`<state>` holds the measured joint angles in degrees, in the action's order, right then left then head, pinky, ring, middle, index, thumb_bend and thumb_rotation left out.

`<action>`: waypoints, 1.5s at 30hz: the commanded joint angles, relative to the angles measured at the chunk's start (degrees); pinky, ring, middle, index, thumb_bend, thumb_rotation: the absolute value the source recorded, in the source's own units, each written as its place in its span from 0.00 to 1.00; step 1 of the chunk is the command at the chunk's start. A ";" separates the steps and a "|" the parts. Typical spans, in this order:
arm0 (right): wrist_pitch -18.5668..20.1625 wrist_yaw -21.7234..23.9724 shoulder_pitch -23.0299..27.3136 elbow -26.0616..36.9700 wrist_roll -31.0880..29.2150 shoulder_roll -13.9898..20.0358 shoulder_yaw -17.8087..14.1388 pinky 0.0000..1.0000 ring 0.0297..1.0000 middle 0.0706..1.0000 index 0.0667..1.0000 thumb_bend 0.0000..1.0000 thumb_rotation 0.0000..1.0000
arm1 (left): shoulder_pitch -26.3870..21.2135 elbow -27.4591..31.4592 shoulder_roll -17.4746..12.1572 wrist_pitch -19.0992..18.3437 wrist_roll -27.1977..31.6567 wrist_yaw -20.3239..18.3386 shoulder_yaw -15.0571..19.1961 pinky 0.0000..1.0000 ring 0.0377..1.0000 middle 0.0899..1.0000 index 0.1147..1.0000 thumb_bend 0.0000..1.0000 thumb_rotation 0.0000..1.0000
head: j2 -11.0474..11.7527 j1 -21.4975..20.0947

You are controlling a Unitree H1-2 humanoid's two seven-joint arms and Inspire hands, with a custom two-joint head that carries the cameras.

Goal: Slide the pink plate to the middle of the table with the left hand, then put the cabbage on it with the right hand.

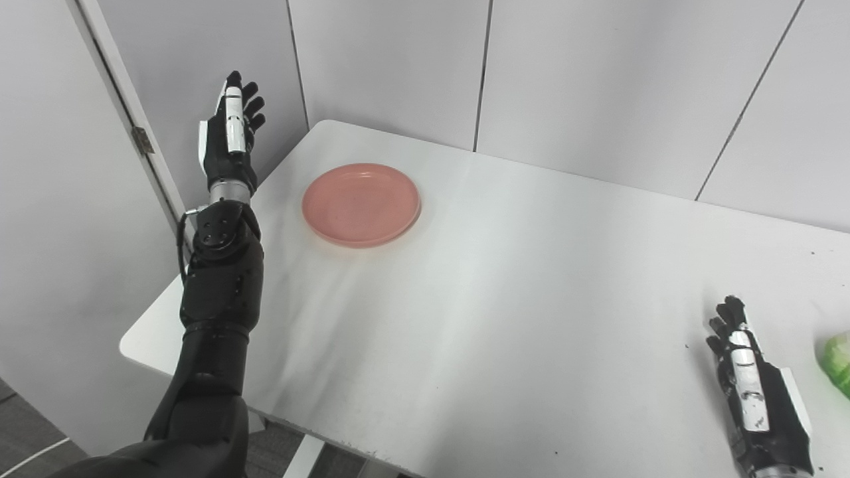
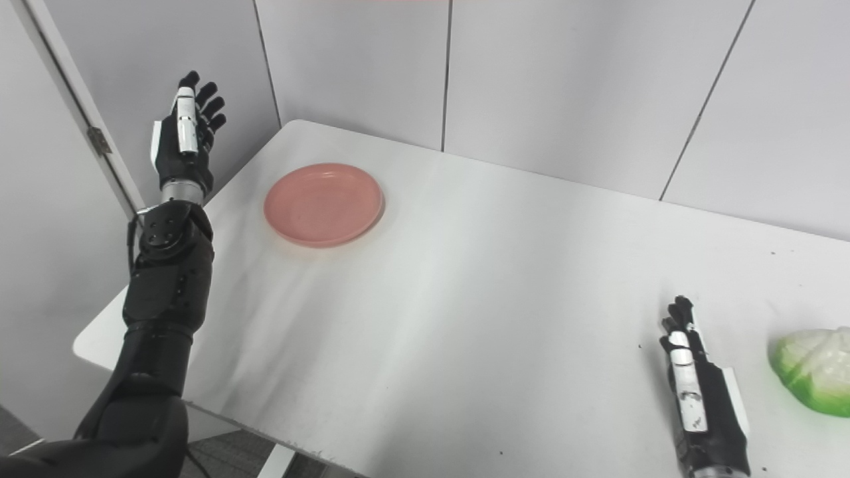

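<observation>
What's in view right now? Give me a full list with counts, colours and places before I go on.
plate: one, pink, empty, far left part of the table, near the left edge.
cabbage: one, green and white, near right part of the table, just right of the right hand, not touching it.
table: one, white, fills most of the view, with a few dark specks.
wall panels: grey, behind the table.
door hinge: one, metal, on the frame at far left.
left hand: one, black and white, raised off the table's left edge, beside the plate, fingers apart, holding nothing.
right hand: one, black and white, low over the table at bottom right, fingers extended, holding nothing.
</observation>
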<state>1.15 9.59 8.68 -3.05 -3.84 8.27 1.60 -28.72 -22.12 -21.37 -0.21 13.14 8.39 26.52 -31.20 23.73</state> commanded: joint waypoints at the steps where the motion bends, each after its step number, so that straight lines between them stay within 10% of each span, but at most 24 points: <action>1: 1.72 0.17 -0.14 0.85 -0.11 0.06 0.06 1.00 1.00 1.00 1.00 0.25 1.00 | -1.25 0.23 -1.58 0.94 0.64 -0.60 0.08 0.91 0.89 0.90 0.90 0.43 1.00 | -0.11 -0.08; 25: 3.13 -0.02 -0.53 2.24 0.37 -0.03 0.31 1.00 1.00 1.00 1.00 0.26 1.00 | -0.99 -8.21 0.27 -1.87 2.43 -0.06 -1.77 0.86 0.88 0.87 0.87 0.44 1.00 | -0.81 -0.65; 45: 3.12 0.01 -0.57 2.38 0.06 -0.08 0.25 1.00 1.00 1.00 1.00 0.28 1.00 | -1.87 -19.07 4.93 2.85 4.57 -2.60 -4.59 0.90 0.90 0.89 0.89 0.40 1.00 | -1.13 -0.92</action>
<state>2.54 9.25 8.07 -1.42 -3.63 8.18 1.62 -29.81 -39.75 -17.71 3.55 17.03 7.18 22.67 -32.26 22.85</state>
